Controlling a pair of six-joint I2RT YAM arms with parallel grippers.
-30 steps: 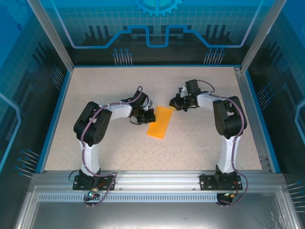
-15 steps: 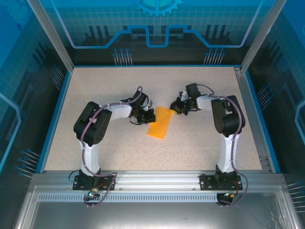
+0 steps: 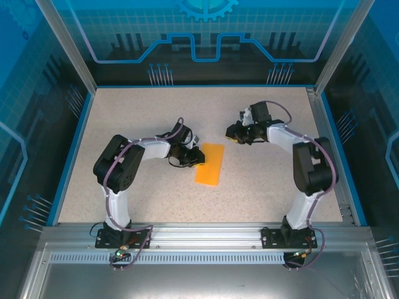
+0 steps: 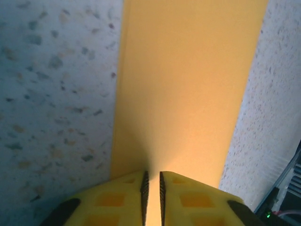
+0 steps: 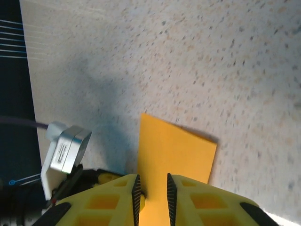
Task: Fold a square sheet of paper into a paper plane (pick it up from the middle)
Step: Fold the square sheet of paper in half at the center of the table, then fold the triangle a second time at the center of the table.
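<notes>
The thin orange-yellow sheet of paper, here a long narrow rectangle, lies flat on the speckled beige tabletop between the two arms.

The left gripper sits low at the sheet's left long edge, touching it. In the left wrist view its yellow fingers stand only a slit apart over the near end of the paper, and nothing looks pinched between them. The right gripper hovers just beyond the sheet's far right corner, clear of it. Its jaws are narrowly parted and hold nothing.

The step in hand looks like setting up the next fold on a sheet already doubled over. To do it well, the left fingers should probably stay down on the sheet's left edge as an anchor, so the light paper cannot skate across the smooth tabletop.

The right gripper should then come down onto the sheet's far corner from above, not from the side, because a sideways nudge would turn the whole strip. The jaws should close only once the paper edge is truly between them. The edges should be lined up before any crease is pressed.
</notes>
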